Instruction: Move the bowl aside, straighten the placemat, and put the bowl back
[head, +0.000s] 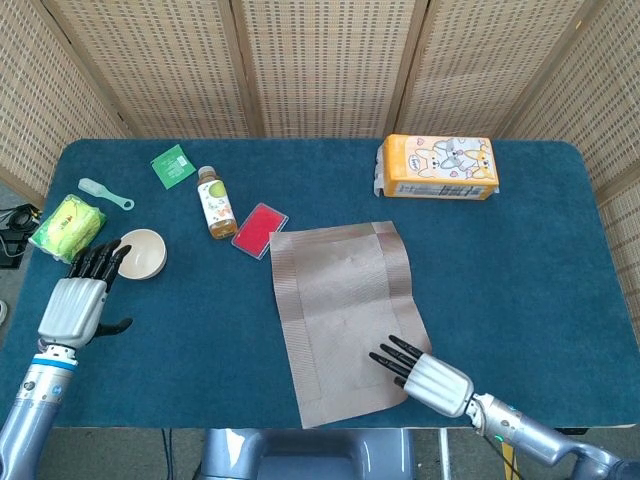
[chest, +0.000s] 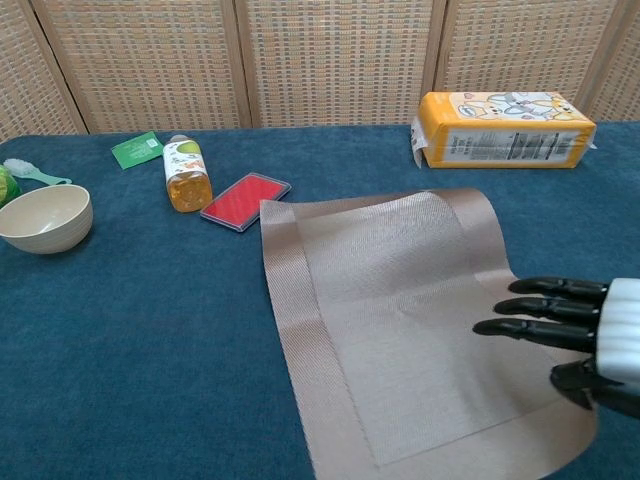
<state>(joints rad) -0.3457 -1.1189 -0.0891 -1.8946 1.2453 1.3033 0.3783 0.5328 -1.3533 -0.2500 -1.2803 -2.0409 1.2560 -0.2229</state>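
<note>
Placemat (head: 345, 315) lies in the middle of the worktop (head: 520, 260) toward the front edge, skewed so that its far end points at the back and its near end runs right toward the front edge. My right robot hand (head: 428, 375) is pulling the placemat by its near right corner, fingers (chest: 540, 310) stretched out and apart, pinching the mat's edge between thumb and fingers; in the chest view the thumb sits lower, at the mat's right edge. The bowl (head: 141, 253) stands off the placemat, well apart from it, near the left edge of the worktop. My left robot hand (head: 78, 295) is just in front of the bowl with its fingers extended, the fingertips right at the bowl's near rim; whether they touch it I cannot tell, and it holds nothing. Beside the placemat's far left corner lies a red flat case (head: 260, 230), and just left of that a small bottle (head: 212, 202) lies on its side. A green packet (head: 173, 165) sits toward the back left corner, a pale spoon (head: 104, 193) and a yellow-green bundle (head: 68, 224) at the left edge. An orange box (head: 437, 166) lies near the back edge, to the right.
</note>
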